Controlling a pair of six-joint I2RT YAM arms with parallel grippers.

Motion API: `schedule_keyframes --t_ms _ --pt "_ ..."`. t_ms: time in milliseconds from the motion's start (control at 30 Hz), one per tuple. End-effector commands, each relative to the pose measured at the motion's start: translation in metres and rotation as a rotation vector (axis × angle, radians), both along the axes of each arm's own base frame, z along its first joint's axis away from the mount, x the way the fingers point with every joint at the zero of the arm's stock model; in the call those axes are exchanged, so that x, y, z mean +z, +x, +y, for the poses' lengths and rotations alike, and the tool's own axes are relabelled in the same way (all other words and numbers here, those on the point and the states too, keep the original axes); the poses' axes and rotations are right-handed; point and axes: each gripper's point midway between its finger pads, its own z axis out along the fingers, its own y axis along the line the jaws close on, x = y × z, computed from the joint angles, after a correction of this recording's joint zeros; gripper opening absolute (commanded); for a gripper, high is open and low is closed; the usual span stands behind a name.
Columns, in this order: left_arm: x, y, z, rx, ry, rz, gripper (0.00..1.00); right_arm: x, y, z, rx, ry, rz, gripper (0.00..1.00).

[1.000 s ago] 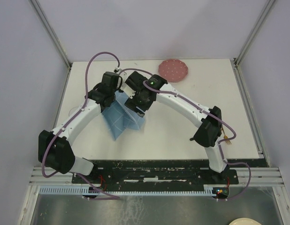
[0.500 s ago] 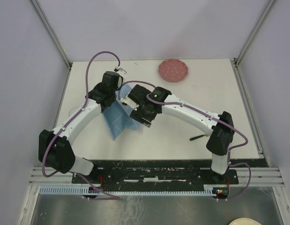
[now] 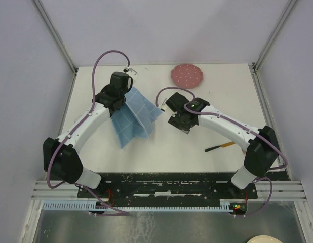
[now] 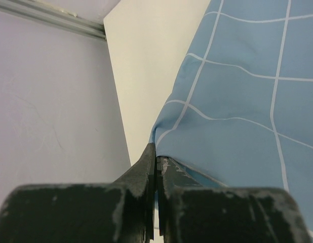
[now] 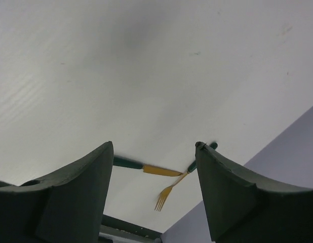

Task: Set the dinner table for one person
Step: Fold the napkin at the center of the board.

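**One-corner hold leaves the placemat likely to land creased**

The left gripper [image 3: 122, 100] is closed tight on an edge of the blue grid-patterned placemat [image 3: 136, 116]. In the left wrist view its tips [image 4: 155, 152] meet with only a thin sliver of cloth [image 4: 237, 101] pinched between them. The right gripper [image 3: 179, 121] stands wide apart and has hold of nothing, with the knife and fork on the tabletop seen between its tips [image 5: 154, 146].

The dinner table [image 3: 197, 152] is the white square surface under both arms. The placemat hangs over its left half, folded on itself, with its lower corner down on the surface.

The main risk is that so shallow a pinch lets the cloth slide out if it is tugged sideways. With only one point held, lowering it would probably leave it doubled over instead of flat. It also sits left of centre, so it could settle too close to the table's left edge.

A second risk is on the right. The knife [image 3: 221, 147] lies close to the right arm's elbow, and the right wrist view shows a fork [image 5: 169, 192] crossing beside the knife [image 5: 144, 167]. A sweep of that arm could knock either one.

The pink dotted plate [image 3: 187, 75] sits well apart at the far edge and is not yet on the placemat.
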Motion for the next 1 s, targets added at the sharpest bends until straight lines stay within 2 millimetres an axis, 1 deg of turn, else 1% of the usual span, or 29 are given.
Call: schedule_keyframes --t_ms 0,67,100,167,267,367,467,600,733,967 --pt "0.057 0.016 -0.009 -0.014 -0.091 -0.156 0.03 0.009 0.037 -0.048 -0.134 -0.026 -0.114 0.74" --pt "0.069 0.015 -0.010 -0.020 -0.101 -0.175 0.03 0.010 0.044 -0.065 -0.151 -0.062 -0.129 0.73" --pt "0.072 0.014 -0.012 -0.040 -0.114 -0.178 0.03 0.010 0.045 -0.068 -0.148 -0.072 -0.131 0.73" --pt "0.074 0.010 -0.012 -0.050 -0.113 -0.180 0.03 0.010 0.046 -0.070 -0.139 -0.081 -0.133 0.73" --pt "0.070 0.002 -0.011 -0.069 -0.122 -0.184 0.03 0.003 0.049 -0.068 -0.136 -0.092 -0.116 0.73" --pt "0.070 -0.004 -0.014 -0.095 -0.142 -0.183 0.03 -0.002 0.059 -0.061 -0.147 -0.097 -0.108 0.72" --pt "0.079 -0.004 -0.016 -0.113 -0.137 -0.193 0.03 -0.001 0.072 -0.056 -0.177 -0.089 -0.105 0.71" --pt "0.096 -0.001 -0.014 -0.123 -0.106 -0.226 0.03 0.002 0.084 -0.052 -0.207 -0.078 -0.103 0.70" --pt "0.106 -0.001 -0.014 -0.122 -0.113 -0.254 0.03 0.002 0.090 -0.051 -0.215 -0.078 -0.103 0.69" --pt "0.102 -0.005 -0.009 -0.106 -0.101 -0.253 0.03 0.001 0.090 -0.051 -0.212 -0.084 -0.101 0.69"
